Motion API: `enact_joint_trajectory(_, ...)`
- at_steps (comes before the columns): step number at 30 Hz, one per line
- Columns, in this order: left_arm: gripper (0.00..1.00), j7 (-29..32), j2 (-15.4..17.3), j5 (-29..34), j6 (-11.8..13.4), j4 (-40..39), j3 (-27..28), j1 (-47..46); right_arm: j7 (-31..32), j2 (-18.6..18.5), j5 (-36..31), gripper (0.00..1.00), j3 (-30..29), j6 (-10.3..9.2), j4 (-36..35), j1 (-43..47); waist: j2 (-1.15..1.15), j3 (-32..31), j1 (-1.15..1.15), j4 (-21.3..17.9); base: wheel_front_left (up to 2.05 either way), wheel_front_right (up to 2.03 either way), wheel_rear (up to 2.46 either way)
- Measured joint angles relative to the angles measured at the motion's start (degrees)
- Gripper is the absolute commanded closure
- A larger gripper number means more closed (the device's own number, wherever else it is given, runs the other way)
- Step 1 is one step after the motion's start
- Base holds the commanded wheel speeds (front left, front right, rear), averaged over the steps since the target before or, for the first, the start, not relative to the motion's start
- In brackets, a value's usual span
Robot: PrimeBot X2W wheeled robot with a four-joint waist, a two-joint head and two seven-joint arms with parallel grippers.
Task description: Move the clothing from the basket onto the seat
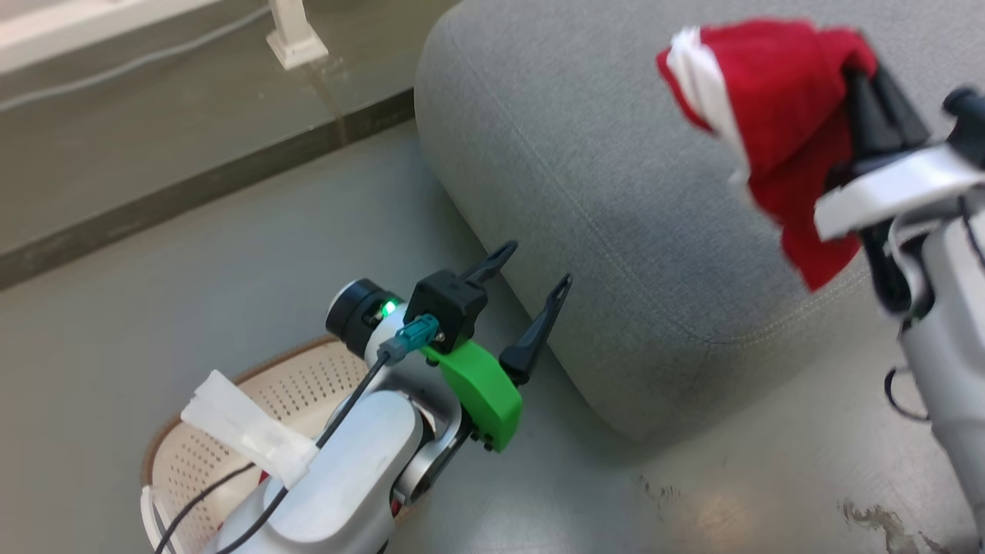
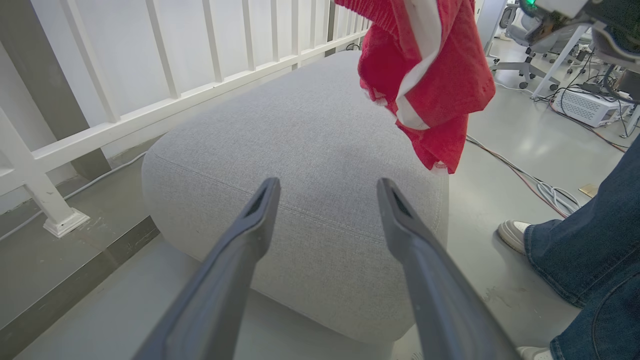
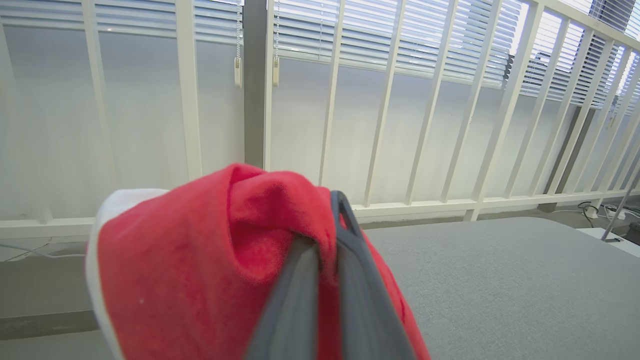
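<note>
On the right gripper [image 3: 332, 220] the jaws are pressed together, pinching a bunched fold of the clothing [image 3: 200, 270]. The fabric wraps over one dark finger and leaves most of the other in view. The garment is bright red, thin and slightly meshed, with a broad white stripe running down it and a white band along one edge. It hangs in loose folds from the grip, its lowest corner tapering to a point. No lettering is visible on it.

In the head view the clothing [image 1: 769, 85] hangs in the air over the right side of the seat [image 1: 600, 177]. In the left wrist view the clothing [image 2: 440, 65] is above the cushion top, near one edge.

The left gripper [image 1: 536, 265] has its jaws spread wide with nothing between them. It hovers just off the seat's rounded front corner, fingers pointing at the grey upholstery [image 2: 300, 125].

The cream perforated basket [image 1: 300, 388], brown at the rim, stands on the floor [image 1: 192, 269] below the left arm, near that corner, and is largely hidden by the arm.
</note>
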Motion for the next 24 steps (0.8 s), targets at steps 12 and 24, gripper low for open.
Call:
enact_joint_trajectory(12, 0.0, 3.7, 0.7, 1.2, 1.2, -3.3, -0.4, -3.8, 2.5, -2.5, 1.6, 1.0, -4.6, -1.12, 2.0, -15.3, 0.0, 6.6, 0.0, 2.7, 0.0, 0.0, 0.0)
enact_joint_trajectory(24, 0.0, 7.9, 1.7, 4.5, 2.4, -8.2, -0.4, -9.5, 4.7, -7.6, 3.4, 1.0, -11.0, -4.48, 6.9, -28.2, 0.0, 15.7, 0.01, 7.9, 0.0, 0.0, 0.0)
